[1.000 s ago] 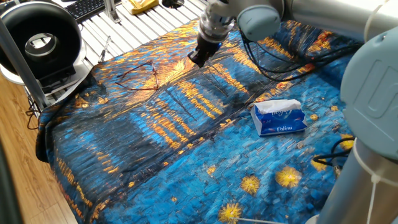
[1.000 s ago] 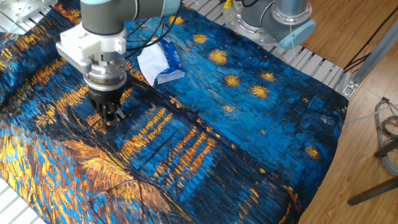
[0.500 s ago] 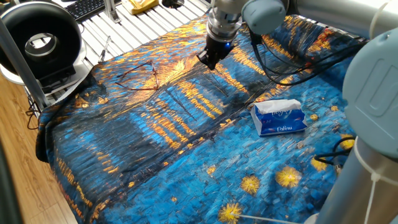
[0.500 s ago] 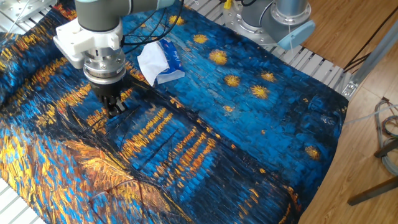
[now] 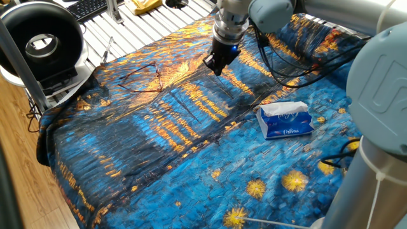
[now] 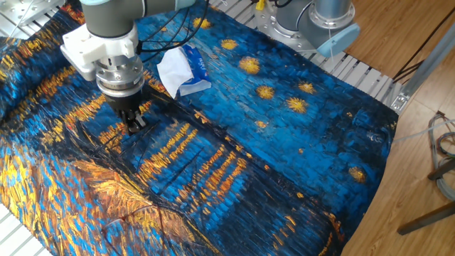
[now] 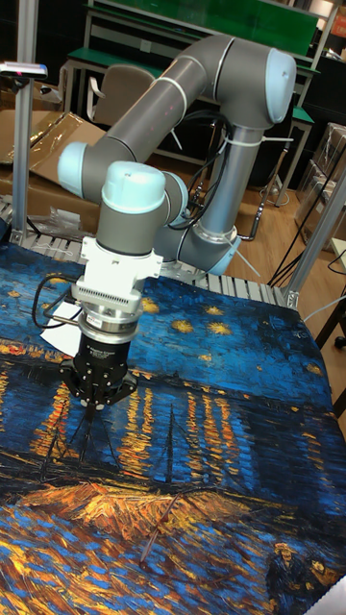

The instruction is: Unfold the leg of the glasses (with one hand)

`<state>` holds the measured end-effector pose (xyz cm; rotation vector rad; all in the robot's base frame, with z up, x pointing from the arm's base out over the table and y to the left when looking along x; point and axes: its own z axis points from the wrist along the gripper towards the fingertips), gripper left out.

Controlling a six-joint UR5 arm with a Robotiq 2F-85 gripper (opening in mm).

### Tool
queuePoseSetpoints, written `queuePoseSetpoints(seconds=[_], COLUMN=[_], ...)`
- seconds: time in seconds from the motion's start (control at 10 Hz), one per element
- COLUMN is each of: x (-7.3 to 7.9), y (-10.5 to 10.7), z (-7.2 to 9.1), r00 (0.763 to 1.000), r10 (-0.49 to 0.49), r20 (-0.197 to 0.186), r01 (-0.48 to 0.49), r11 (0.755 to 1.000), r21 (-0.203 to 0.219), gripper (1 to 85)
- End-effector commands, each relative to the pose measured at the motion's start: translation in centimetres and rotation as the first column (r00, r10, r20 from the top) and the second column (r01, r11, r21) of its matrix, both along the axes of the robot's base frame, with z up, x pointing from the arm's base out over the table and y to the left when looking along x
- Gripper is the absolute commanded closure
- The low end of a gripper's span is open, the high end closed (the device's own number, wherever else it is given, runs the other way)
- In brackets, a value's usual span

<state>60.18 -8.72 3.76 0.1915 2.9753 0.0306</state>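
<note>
Nearest the camera in one fixed view, a starry-night painted cloth [image 5: 159, 165] covers the table, and on it lies the blue tissue pack [image 5: 286, 121], white tissue poking from its top. Beyond the tissue pack and to its left, the UR5 arm [image 5: 273, 13] reaches down, and its gripper [image 5: 214, 67] hangs just above the orange streaks of the cloth. The fingers sit close together and nothing shows between them; the other fixed view [image 6: 134, 128] and the tall fixed view [image 7: 96, 404] both show the tips drawn in to a narrow point. Farther left of the tissue pack, well apart from the gripper, the glasses [image 5: 143, 79] lie flat on the cloth as a few thin dark wires. The wires are too fine to tell whether the temple is folded or open. Farthest from the tissue pack, past the cloth's edge, a black-and-white ring light [image 5: 41, 41] stands at the left, with a dark keyboard [image 5: 89, 7] behind it.
</note>
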Motion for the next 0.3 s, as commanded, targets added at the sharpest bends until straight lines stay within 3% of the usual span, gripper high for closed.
queuePoseSetpoints(seconds=[0.0,0.2], x=[-0.04,-0.02], y=[0.06,0.05], z=[-0.19,-0.28], r00=[1.0,1.0], r10=[0.015,0.016], r20=[-0.004,-0.002], r01=[-0.015,-0.016], r11=[1.0,1.0], r21=[0.004,-0.001], gripper=[84.7,84.7])
